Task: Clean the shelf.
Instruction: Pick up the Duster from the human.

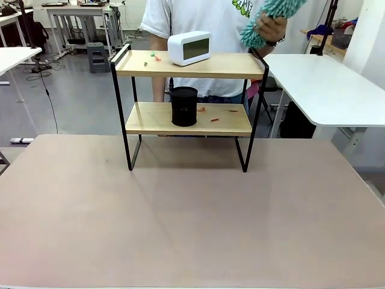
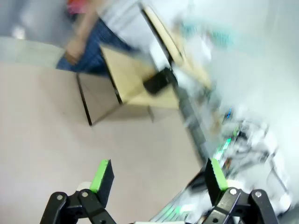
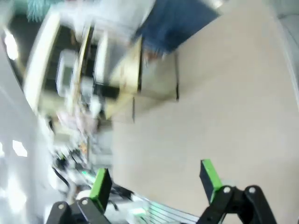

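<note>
The shelf [image 1: 180,65] stands at the table's far middle, two wooden boards in a black frame. A white digital clock [image 1: 189,48] and small scraps [image 1: 155,57] lie on its top board. On the lower board a black cylinder [image 1: 184,106] stands beside several orange scraps [image 1: 214,119]. Behind it a person's hand [image 1: 271,27] holds a teal duster [image 1: 267,17] up. My left gripper [image 2: 156,179] is open above the table, with the blurred shelf [image 2: 135,84] far ahead. My right gripper [image 3: 156,182] is open too, the shelf [image 3: 124,70] sideways and blurred beyond it.
The brown tabletop [image 1: 192,211] stretches bare from the shelf to the near edge. A white table [image 1: 325,84] stands at the far right, and more white tables [image 1: 78,12] and a step stool [image 1: 97,57] sit in the background left.
</note>
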Controlling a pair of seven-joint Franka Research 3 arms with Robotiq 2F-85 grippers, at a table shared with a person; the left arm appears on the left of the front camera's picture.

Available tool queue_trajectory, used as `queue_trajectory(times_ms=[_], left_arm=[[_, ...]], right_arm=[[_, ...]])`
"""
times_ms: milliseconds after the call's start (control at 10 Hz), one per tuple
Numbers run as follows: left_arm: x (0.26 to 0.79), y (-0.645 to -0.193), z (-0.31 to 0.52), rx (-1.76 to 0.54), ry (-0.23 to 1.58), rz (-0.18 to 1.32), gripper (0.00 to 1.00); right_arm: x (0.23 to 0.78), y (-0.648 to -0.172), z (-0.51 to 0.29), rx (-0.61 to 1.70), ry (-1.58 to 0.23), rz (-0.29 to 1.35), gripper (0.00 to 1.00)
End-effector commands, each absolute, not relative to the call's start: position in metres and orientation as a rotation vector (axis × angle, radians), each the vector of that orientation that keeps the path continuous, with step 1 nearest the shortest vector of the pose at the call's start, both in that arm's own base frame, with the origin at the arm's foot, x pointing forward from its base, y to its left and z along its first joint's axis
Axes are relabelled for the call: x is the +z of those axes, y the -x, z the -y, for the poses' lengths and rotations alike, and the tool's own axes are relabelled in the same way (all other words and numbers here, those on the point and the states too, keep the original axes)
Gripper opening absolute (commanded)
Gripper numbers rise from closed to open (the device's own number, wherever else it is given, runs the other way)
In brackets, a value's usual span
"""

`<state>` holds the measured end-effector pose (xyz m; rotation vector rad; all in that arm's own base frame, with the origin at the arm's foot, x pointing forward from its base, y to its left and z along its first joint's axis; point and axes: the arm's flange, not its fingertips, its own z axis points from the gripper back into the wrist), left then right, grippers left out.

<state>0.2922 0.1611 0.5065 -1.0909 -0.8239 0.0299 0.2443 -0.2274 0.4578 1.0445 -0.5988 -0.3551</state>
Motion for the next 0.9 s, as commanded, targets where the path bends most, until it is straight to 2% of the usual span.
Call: queue_trajectory(times_ms=[0,100,800], left_arm=[[0.448,-0.316,-0.147,0.343,1.233,0.891,1.0],[0.507,-0.292,-0.161,0.03,1.091,0.824,1.0],[0.507,-0.292,-0.161,0.03,1.091,0.824,1.0]], right_arm=[[0.401,-0.261,0.205,-0.478,-1.051,0.624,1.0],[0.458,-0.244,0.227,-0.355,-1.045,0.599,1.0],[0.458,-0.244,0.227,-0.355,-1.045,0.599,1.0]])
